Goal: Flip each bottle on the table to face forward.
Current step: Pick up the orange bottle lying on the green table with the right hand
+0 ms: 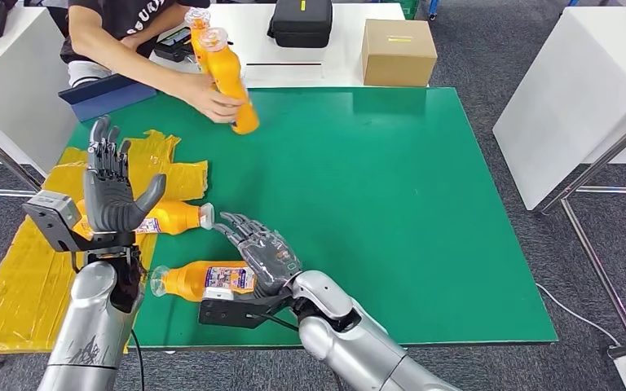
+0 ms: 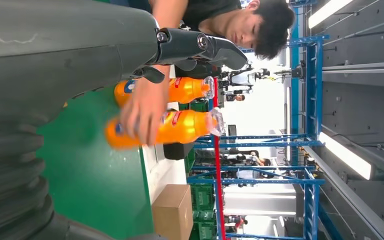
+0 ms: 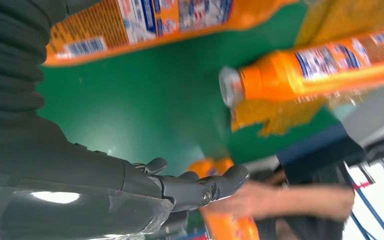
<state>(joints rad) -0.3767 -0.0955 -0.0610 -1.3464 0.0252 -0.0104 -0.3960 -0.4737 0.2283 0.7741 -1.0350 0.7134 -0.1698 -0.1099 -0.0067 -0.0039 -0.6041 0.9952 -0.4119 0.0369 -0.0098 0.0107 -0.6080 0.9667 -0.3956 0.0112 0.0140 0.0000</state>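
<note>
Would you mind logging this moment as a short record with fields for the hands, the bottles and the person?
left hand: raised, fingers spread, holding nothing
right hand: fingers extended, at the near bottle, grip not clear
near bottle: orange, lying on its side on the green mat, label showing
second bottle: orange, lying on its side, partly behind the left hand
yellow sheets: crumpled at the mat's left edge
person's hand: holding a tilted orange bottle at the far edge
cardboard box: on the white table beyond
</note>
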